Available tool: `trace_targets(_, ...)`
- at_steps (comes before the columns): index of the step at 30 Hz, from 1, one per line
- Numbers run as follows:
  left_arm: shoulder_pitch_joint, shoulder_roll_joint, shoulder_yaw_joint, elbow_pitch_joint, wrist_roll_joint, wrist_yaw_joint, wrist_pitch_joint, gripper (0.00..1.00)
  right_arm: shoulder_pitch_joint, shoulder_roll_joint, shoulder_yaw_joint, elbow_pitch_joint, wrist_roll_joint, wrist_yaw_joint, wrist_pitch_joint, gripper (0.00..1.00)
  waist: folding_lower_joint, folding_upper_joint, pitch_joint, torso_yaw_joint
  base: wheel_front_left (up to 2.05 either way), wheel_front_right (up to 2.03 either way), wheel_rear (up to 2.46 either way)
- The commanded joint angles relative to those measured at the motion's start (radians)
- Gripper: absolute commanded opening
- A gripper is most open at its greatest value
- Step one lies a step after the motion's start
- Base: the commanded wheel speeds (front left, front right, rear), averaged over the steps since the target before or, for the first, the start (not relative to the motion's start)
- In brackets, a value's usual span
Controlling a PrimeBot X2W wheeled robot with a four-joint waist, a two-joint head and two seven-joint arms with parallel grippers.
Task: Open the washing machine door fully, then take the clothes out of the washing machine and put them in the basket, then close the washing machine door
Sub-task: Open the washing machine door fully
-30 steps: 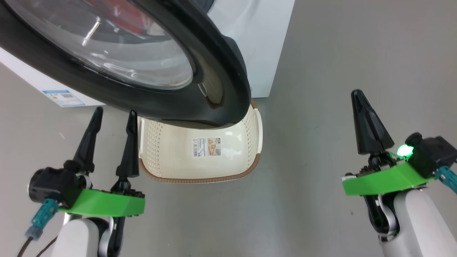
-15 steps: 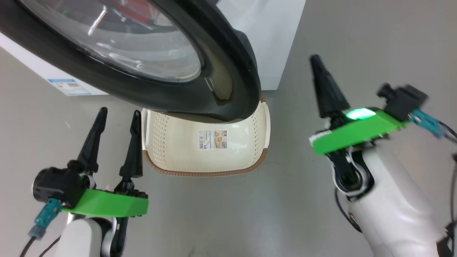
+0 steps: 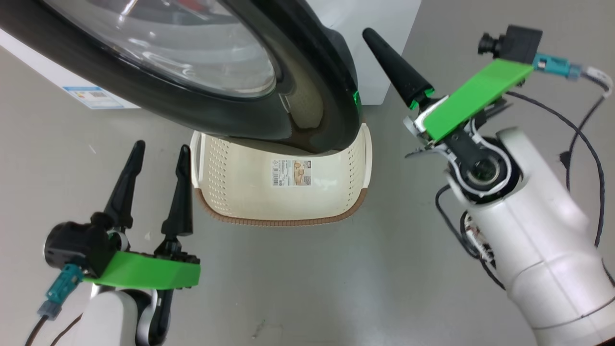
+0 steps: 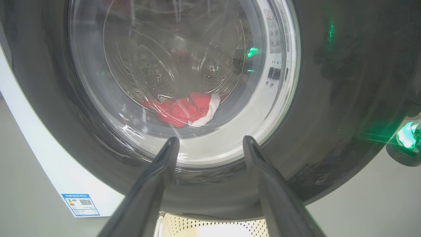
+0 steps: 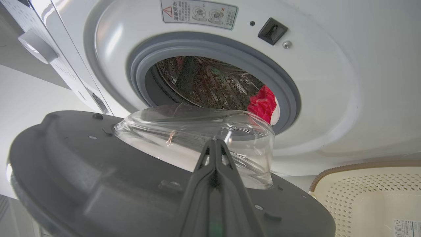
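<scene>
The washing machine door (image 3: 317,91) stands partly open, its black rim hanging over the cream basket (image 3: 240,192) on the floor. My left gripper (image 3: 161,148) is open at the basket's left, low in front of the door's outer face (image 4: 345,98); through the glass I see the red and white clothes (image 4: 184,110). My right gripper (image 3: 371,34) is shut and empty, raised just right of the door's free edge, in front of the washing machine (image 3: 384,53). Its tip (image 5: 213,144) points over the door's inner side (image 5: 98,171) and glass bowl (image 5: 184,135). The clothes (image 5: 263,103) lie in the steel drum (image 5: 210,85).
Grey floor (image 3: 336,278) spreads around the basket. A blue label (image 3: 91,93) is stuck low on the machine's front. Black cables (image 3: 584,139) hang off my right forearm. The basket's corner (image 5: 371,197) sits below the drum opening.
My right arm has moved forward and swung left, from right of the basket to beside the door's free edge. The view has shifted slightly. My left gripper has stayed put.
</scene>
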Motion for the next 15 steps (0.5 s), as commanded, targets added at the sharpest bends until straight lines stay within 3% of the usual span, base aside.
trace_targets(1,-0.018,0.022,0.027,-0.027,-0.006,-0.006,-0.007,1.00,-0.024,0.014,0.000,-0.021,0.032,0.007,0.031,0.00,0.0000,-0.0001,0.007,0.002,0.00,0.00,0.00)
trace_targets(8,-0.031,0.028,0.020,-0.026,-0.011,-0.006,-0.007,1.00,-0.089,0.003,-0.042,-0.004,0.237,0.007,0.263,0.00,0.0000,-0.0001,0.030,0.009,0.00,0.00,0.00)
trace_targets(15,-0.042,0.034,0.013,-0.024,-0.010,-0.006,-0.007,1.00,-0.146,-0.020,-0.034,0.028,0.307,0.007,0.408,0.00,0.0000,-0.0001,0.045,0.013,0.00,0.00,0.00)
